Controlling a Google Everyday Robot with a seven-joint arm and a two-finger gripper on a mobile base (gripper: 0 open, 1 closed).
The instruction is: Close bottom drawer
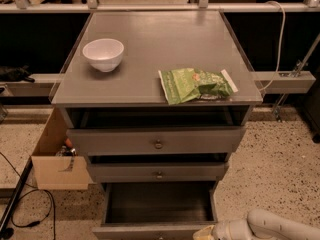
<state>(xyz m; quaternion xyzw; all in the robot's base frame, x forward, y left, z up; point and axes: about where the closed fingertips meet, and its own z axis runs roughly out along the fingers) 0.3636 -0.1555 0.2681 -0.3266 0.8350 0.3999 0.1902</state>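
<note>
The bottom drawer (pixel 157 204) of the grey cabinet stands pulled out, its dark box interior open to view and its front edge (pixel 150 230) at the bottom of the camera view. Its knob just shows at the bottom edge of the view. My gripper (pixel 207 231) is at the drawer front's right end, at the bottom edge of the view, with the white arm (pixel 270 226) reaching in from the lower right. Above it are the middle drawer (pixel 159 171) and the top drawer (pixel 157 140), each with a round knob.
A white bowl (pixel 103 54) and a green snack bag (pixel 196 84) lie on the cabinet top (pixel 150 39). An open cardboard box (pixel 55 159) stands on the floor at the left, with black cables (pixel 25 204) beside it. A rail runs behind.
</note>
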